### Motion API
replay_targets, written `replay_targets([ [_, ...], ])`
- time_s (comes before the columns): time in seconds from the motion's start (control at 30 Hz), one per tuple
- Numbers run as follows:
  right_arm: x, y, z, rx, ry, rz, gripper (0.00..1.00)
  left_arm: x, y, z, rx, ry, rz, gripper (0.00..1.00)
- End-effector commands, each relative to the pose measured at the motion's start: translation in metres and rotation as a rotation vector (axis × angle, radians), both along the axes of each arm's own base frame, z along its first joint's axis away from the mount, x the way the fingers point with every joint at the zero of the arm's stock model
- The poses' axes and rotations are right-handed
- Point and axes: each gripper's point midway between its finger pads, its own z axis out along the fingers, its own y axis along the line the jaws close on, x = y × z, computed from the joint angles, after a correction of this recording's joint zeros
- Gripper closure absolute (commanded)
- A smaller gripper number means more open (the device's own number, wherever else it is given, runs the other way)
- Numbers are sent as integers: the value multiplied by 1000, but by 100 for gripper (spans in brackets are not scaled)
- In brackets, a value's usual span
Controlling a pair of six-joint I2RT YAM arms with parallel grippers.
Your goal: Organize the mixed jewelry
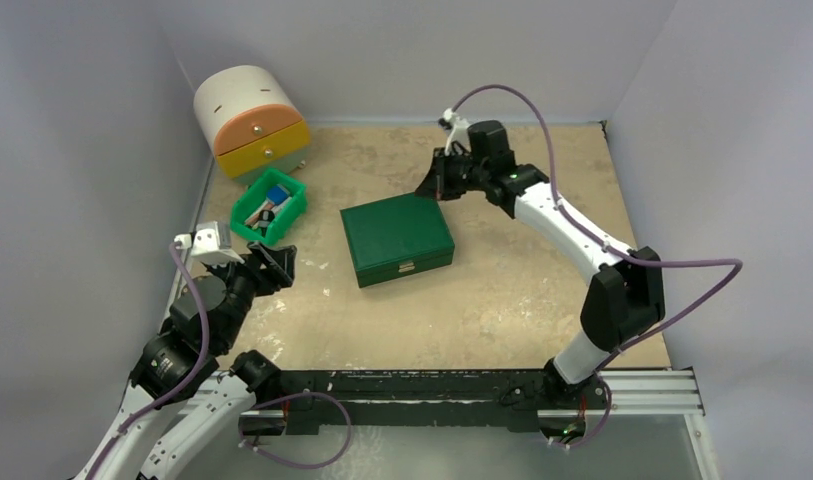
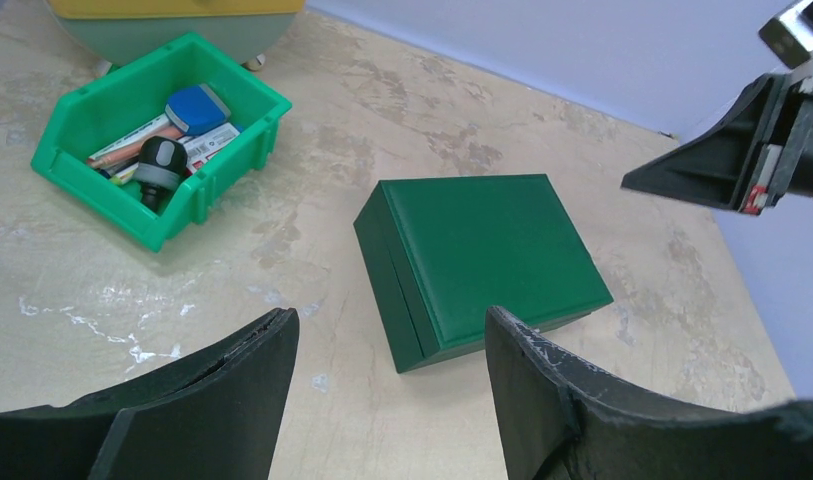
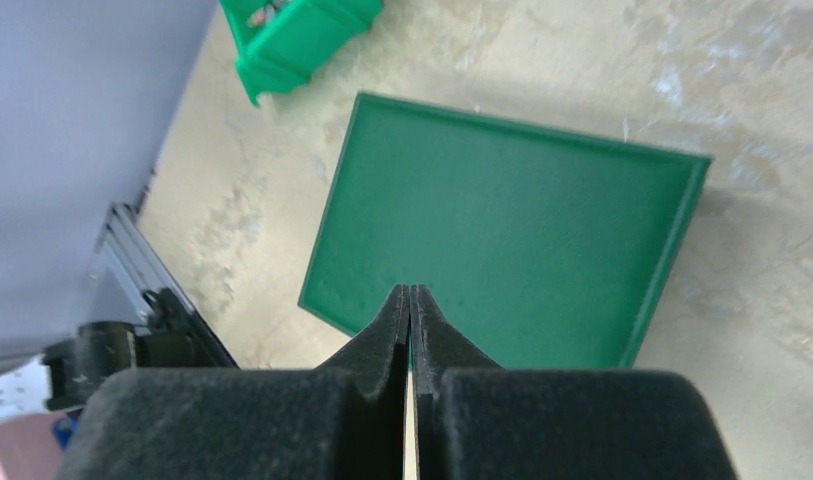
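**Jewelry Out of Sight, Green Box Closed**

Top external: No jewelry is being shown anywhere, and whether it is lying inside the closed green box point(image 1: 398, 240) cannot be told. The box is being seen flat on the table point(image 1: 502, 300), its long axis running roughly left to right and slightly skewed, its clasp point(image 1: 406, 267) facing the arm bases. The right gripper point(image 1: 427, 185) is being held at the box's far edge. The left gripper point(image 1: 277, 262) is being held well to the box's left, beside the green bin point(image 1: 288, 216).

Left wrist: The left gripper point(image 2: 392, 320) is being held with jaws wide apart and nothing between them, the box point(image 2: 487, 260) lying ahead.

Right wrist: The right gripper point(image 3: 410, 295) is being held pressed together and empty over the box lid point(image 3: 502, 255).

Such pieces are being judged light, hard and slippery, best pinched at the very fingertips. Their pointing cannot be told. The lid is probably to be lifted at the clasp edge first.
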Motion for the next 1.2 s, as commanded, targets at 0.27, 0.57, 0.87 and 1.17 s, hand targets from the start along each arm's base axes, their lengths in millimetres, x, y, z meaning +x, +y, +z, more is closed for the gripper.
replay_targets([
  [0.27,-49,15,-52,-350,-8,-63,100,6,-6,5,-21,-17,-6,32],
  [0.57,-69,32,-84,-470,39,-22,100,5,-5,5,-24,-21,-3,32],
  [0.87,-76,40,-102,-535,53,-16,100,5,-5,5,-23,-19,-3,32],
  [1.17,-93,26,-139,-669,101,-30,100,6,-5,5,-23,-19,-2,32],
])
